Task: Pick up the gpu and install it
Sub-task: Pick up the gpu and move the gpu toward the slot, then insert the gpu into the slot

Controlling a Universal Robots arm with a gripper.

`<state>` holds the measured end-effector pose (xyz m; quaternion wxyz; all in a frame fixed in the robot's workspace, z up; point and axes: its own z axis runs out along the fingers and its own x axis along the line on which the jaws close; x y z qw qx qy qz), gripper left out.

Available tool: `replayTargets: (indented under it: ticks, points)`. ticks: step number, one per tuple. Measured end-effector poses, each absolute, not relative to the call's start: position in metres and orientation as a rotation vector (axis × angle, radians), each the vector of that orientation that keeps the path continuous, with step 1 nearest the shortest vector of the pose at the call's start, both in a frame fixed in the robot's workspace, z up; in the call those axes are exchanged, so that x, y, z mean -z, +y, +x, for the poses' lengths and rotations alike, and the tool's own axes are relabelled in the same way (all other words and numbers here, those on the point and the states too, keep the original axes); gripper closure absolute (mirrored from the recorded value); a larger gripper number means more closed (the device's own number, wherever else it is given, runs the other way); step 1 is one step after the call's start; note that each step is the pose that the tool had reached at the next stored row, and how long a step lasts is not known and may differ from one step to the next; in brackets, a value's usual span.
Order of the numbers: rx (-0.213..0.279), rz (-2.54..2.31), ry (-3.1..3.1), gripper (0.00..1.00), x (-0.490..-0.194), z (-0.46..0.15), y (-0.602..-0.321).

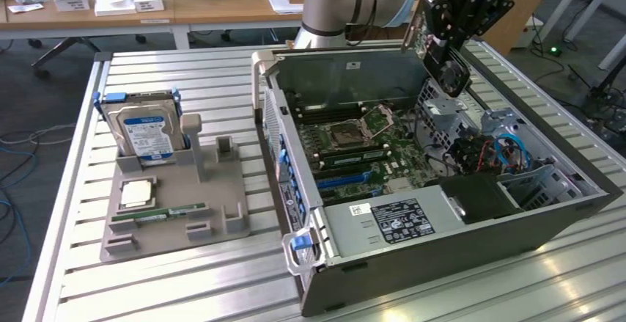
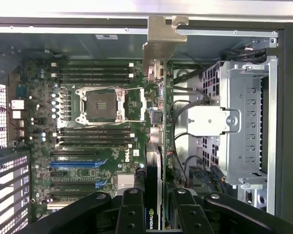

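**Card held over the open case, not yet seated**

The gripper [image 1: 448, 50] is closed narrowly on the gpu [image 1: 427, 32], holding it on edge above the far end of the open computer case [image 1: 440, 249]. In the wrist view the fingers [image 2: 132, 209] clamp the card [image 2: 158, 122] from both sides. Its silver end bracket [image 2: 161, 44] points towards the case wall, and the card hangs clear of the motherboard [image 2: 88, 146], between the processor socket [image 2: 103, 103] and the drive cage [image 2: 244, 122]. It is in no slot yet. The hard drive [image 1: 146, 127] and the memory stick [image 1: 157, 214] sit in their grey holder [image 1: 220, 205] on the table [image 1: 196, 278], well apart from the case.

The likely troubles, as I judge them:

- **Alignment.** The card sits over the board beside the cage, and the blue slot [image 2: 73, 164] lies off to one side. A small tilt would put its edge on the board rather than in a slot.
- **Bracket.** It could catch the case rim.
- **Cables.** Loose cables [image 2: 178, 146] run just beside the card and could snag it.
- **Grip.** The fingers hold one end only, so a knock could twist the card between them.
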<state>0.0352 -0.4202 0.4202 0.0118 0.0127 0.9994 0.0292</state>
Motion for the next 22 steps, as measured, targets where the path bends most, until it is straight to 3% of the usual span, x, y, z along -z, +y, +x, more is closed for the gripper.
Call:
replayTargets:
  ticks: [22]
  points:
    - [-0.092,0.002,3.117,0.74,-0.4195,0.0346,-0.4206]
